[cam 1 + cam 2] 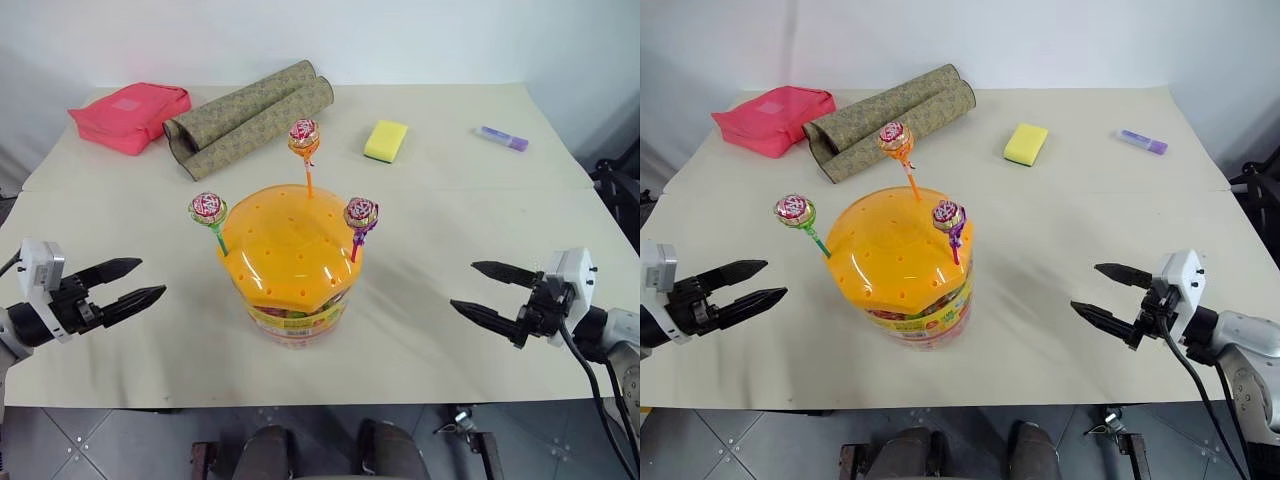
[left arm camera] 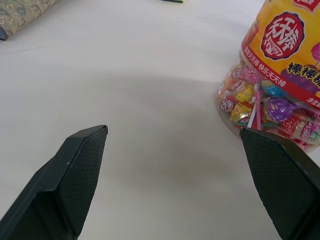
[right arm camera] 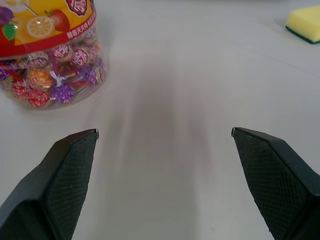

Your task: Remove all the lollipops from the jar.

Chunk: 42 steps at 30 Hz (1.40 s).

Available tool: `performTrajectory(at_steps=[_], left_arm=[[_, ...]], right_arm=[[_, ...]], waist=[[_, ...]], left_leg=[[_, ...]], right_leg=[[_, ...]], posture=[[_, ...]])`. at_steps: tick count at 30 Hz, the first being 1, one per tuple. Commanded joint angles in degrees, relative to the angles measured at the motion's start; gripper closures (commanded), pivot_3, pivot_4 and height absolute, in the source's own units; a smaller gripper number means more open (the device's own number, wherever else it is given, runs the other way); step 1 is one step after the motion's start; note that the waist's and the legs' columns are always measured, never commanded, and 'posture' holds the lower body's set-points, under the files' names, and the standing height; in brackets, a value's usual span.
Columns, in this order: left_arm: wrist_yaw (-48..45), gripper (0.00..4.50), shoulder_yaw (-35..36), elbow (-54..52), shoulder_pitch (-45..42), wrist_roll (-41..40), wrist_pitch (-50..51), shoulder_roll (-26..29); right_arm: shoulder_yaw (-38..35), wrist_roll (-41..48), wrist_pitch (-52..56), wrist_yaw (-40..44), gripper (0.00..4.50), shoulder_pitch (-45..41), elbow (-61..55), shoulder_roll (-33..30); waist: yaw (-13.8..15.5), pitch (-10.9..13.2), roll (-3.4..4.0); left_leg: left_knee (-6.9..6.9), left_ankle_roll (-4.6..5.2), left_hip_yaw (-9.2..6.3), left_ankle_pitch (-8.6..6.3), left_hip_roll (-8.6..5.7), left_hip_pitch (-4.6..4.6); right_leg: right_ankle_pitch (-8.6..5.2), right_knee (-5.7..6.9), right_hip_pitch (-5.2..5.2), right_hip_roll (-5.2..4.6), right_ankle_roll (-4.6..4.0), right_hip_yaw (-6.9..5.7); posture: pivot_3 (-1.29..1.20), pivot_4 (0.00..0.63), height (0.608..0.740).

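The jar (image 1: pixel 290 262), a clear tub with a domed orange lid and a yellow label band, stands at the table's middle front. Three lollipops stick up from holes in its lid: one on a green stick (image 1: pixel 208 210) at the left, one on an orange stick (image 1: pixel 303 138) at the back, one on a purple stick (image 1: pixel 360 213) at the right. My left gripper (image 1: pixel 140 281) hovers open to the left of the jar, well apart from it. Over on the jar's right, my right gripper (image 1: pixel 468 288) is open too, nothing between its fingers. The wrist views show the jar's candy-filled lower wall (image 2: pixel 270 105) (image 3: pixel 50 75).
At the back of the table lie a pink pouch (image 1: pixel 130 115), two rolled patterned tubes (image 1: pixel 250 118), a yellow sponge (image 1: pixel 386 140) and a purple marker pen (image 1: pixel 502 138). The table's front edge (image 1: pixel 320 404) runs in front of both grippers.
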Motion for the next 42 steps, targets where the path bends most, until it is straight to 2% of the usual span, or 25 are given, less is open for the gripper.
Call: performTrajectory(at_steps=[1,5,12,17,25,30,33,42], left_arm=[[-0.6,0.00,2.7,-0.9,-0.4,-1.2,-2.2,0.1],[1.9,0.00,3.7,-1.2,-0.6,-1.5,0.4,1.3],[0.0,0.00,6.2,-5.1,-0.5,-2.3,1.9,5.3],[-2.9,0.00,6.6,-8.3,-4.7,-6.8,5.3,9.9],[-4.3,0.00,-1.5,-13.2,-14.0,-8.8,4.2,8.4],[-7.4,0.00,-3.0,-15.0,-19.4,-14.9,5.9,7.7],[-9.2,0.00,-3.5,-16.6,-21.7,-19.9,8.3,7.4],[-8.4,0.00,-9.1,-20.3,-24.8,-22.1,9.4,5.1]], right_arm=[[-2.0,1.6,0.4,0.0,0.03,-1.3,-1.4,-1.1],[-2.3,1.4,0.6,0.0,0.03,-2.2,-0.6,-1.5],[-2.9,2.0,1.4,-0.1,0.03,-2.7,-1.3,-1.9],[-3.9,4.0,3.2,0.6,0.03,-3.7,-3.0,-3.7],[-3.6,5.4,4.1,1.7,0.03,-5.6,-3.6,-5.0],[-4.5,8.7,6.5,2.2,0.03,-7.3,-7.0,-6.1],[-5.1,9.4,6.8,2.6,0.03,-8.0,-7.5,-7.1],[-4.2,9.1,6.3,2.2,0.03,-9.2,-7.3,-6.7]], waist=[[0.0,0.0,0.00],[0.1,0.0,0.00],[0.0,0.0,-0.02],[0.1,0.0,-0.05],[0.1,0.0,-0.05],[0.0,0.0,-0.07],[0.1,0.0,-0.08],[0.2,0.0,-0.09]], left_leg=[[0.01,0.00,0.00,0.00,0.00,0.00],[0.01,0.00,0.01,0.00,0.00,0.01],[0.03,0.00,0.01,0.00,0.00,0.00],[0.05,0.00,0.02,0.00,0.00,0.00],[0.10,0.00,0.07,0.00,-0.01,0.00],[0.17,0.00,0.08,0.00,0.03,-0.02],[0.27,0.00,0.07,0.00,0.03,-0.03],[0.82,0.02,-0.09,-0.05,0.05,-0.35]], right_leg=[[0.00,0.02,0.00,0.00,0.00,0.00],[0.00,0.03,-0.01,0.00,0.00,0.01],[0.00,0.06,-0.02,0.00,0.00,0.02],[0.00,0.10,-0.04,0.00,0.00,0.05],[0.00,0.16,-0.06,0.00,0.00,0.09],[0.00,0.16,-0.07,0.04,-0.01,0.10],[0.00,0.20,-0.07,0.04,0.00,0.12],[0.00,0.39,-0.11,0.04,0.00,0.05]], posture=[[0.00,0.150,0.740],[0.00,0.150,0.740],[0.00,0.150,0.740],[0.00,0.150,0.740],[0.00,0.150,0.740],[0.00,0.150,0.740],[0.00,0.150,0.740],[0.00,0.150,0.740]])
